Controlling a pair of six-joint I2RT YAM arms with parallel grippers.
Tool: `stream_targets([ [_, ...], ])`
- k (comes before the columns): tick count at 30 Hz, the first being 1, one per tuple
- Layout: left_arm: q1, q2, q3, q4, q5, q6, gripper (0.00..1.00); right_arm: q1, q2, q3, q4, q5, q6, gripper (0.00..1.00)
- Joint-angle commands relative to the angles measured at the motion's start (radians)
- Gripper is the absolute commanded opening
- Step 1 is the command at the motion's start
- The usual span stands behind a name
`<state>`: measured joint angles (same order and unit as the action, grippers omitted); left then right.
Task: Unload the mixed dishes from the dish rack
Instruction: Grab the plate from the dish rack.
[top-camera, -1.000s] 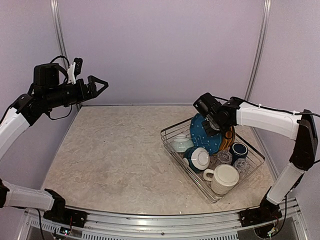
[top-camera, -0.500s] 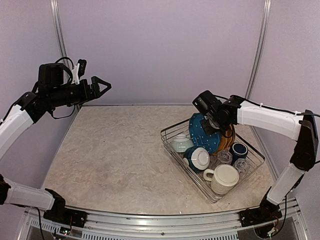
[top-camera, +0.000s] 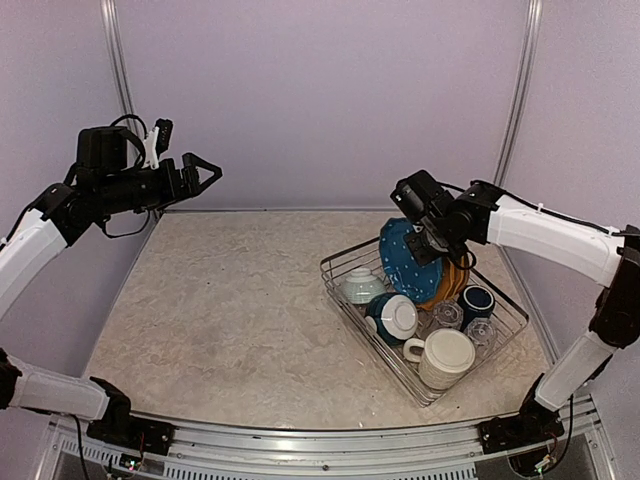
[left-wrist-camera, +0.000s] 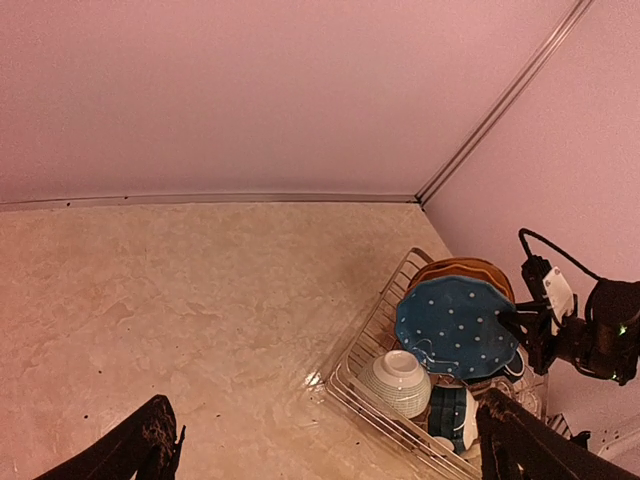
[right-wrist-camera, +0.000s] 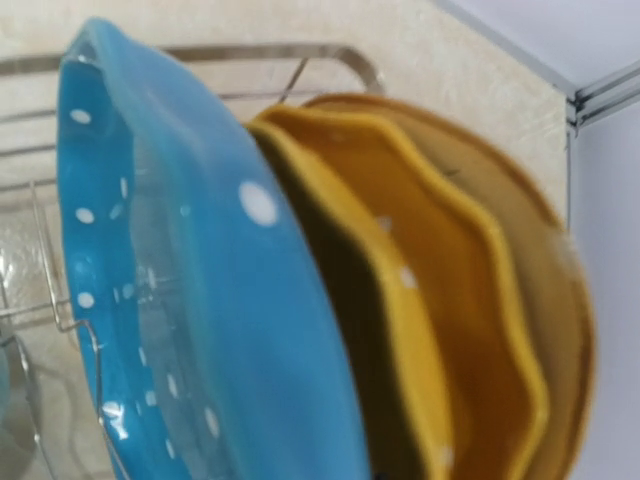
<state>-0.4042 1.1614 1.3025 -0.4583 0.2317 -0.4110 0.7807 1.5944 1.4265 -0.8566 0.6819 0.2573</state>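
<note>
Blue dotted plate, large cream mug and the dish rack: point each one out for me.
blue dotted plate (top-camera: 402, 266): top external view, on its dotted face.
large cream mug (top-camera: 449, 355): top external view, on its round top.
dish rack (top-camera: 325, 270): top external view, on the left corner of its wire rim.

1. The left arm (top-camera: 30, 245) is raised high, with its forearm about level.
2. The left gripper (top-camera: 207, 174) points sideways toward the right arm with its jaws spread wide. Its dark fingertips (left-wrist-camera: 150, 445) sit in the lower corners of the left wrist view.
3. The right arm (top-camera: 545, 232) bends at the elbow, and its forearm reaches inward.
4. The right gripper (top-camera: 430, 240) tilts down, closed on the rim of the blue dotted plate (top-camera: 405, 265).
</note>
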Motion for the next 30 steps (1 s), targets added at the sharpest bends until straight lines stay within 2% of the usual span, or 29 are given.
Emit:
stream_targets([
  [1, 0.007, -0.009, 0.024, -0.011, 0.008, -0.003, 0.99, 0.006, -0.082, 0.009, 0.126, 0.055, 0.012, 0.00],
  [9, 0.005, -0.004, 0.024, -0.007, 0.030, -0.014, 0.99, 0.006, -0.117, 0.068, 0.061, 0.074, 0.055, 0.00],
  [21, 0.006, 0.034, 0.027, -0.008, 0.054, -0.037, 0.99, 0.001, -0.282, 0.042, 0.109, -0.032, 0.083, 0.00],
  [27, 0.006, 0.088, 0.043, -0.008, 0.135, -0.072, 0.99, -0.050, -0.350, 0.001, 0.226, -0.189, 0.142, 0.00],
  [30, 0.007, 0.122, 0.044, 0.014, 0.234, -0.109, 0.99, -0.077, -0.365, -0.032, 0.303, -0.310, 0.187, 0.00],
])
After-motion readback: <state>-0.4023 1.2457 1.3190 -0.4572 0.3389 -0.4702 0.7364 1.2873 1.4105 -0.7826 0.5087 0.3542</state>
